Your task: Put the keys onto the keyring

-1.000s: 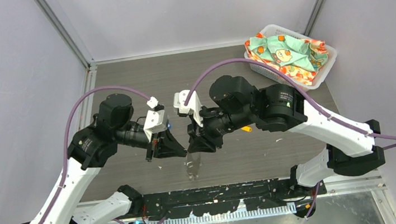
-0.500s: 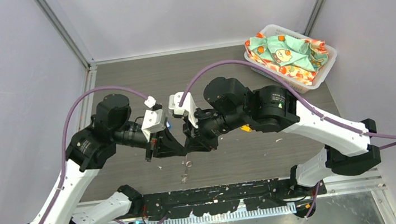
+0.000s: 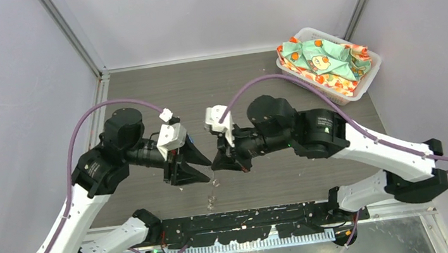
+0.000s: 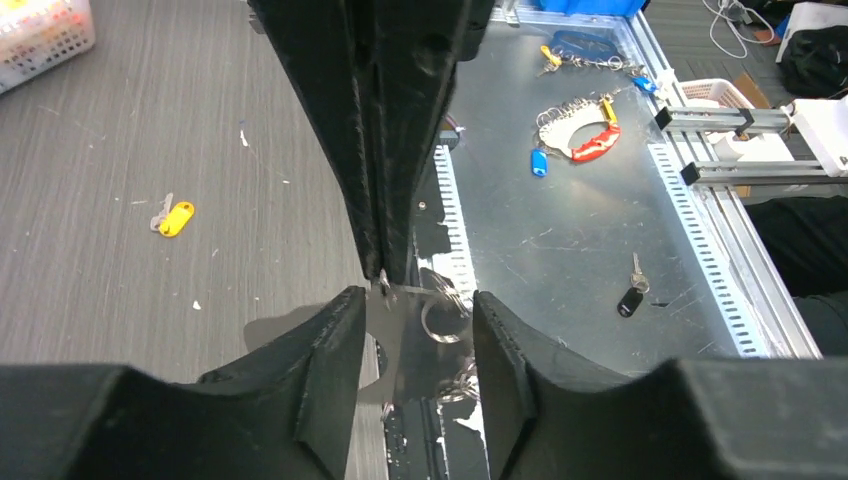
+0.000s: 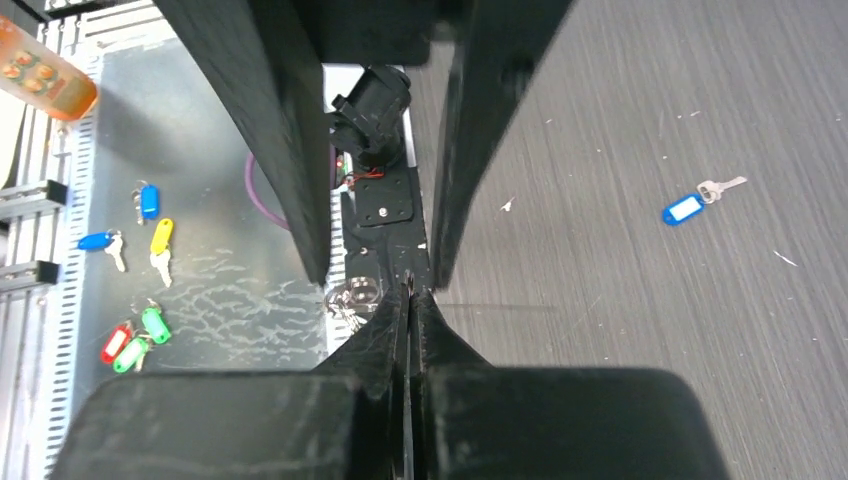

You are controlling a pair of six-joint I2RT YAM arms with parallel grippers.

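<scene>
Holding step: right gripper [image 5: 410,292] pressed shut, apparently pinching the keyring [image 4: 444,318]; left gripper [image 4: 418,302] spread, empty; next likely takes keyring back.

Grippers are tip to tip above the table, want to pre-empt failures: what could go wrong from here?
1. The right gripper is shut on only a thin edge of the keyring; the rest hangs below and could slip out.
2. The open left gripper straddles the right fingertips; pulling away off-axis could knock the ring loose.
3. The yellow key and blue key lie flat on the table; tiny, likely hard to pinch.
</scene>
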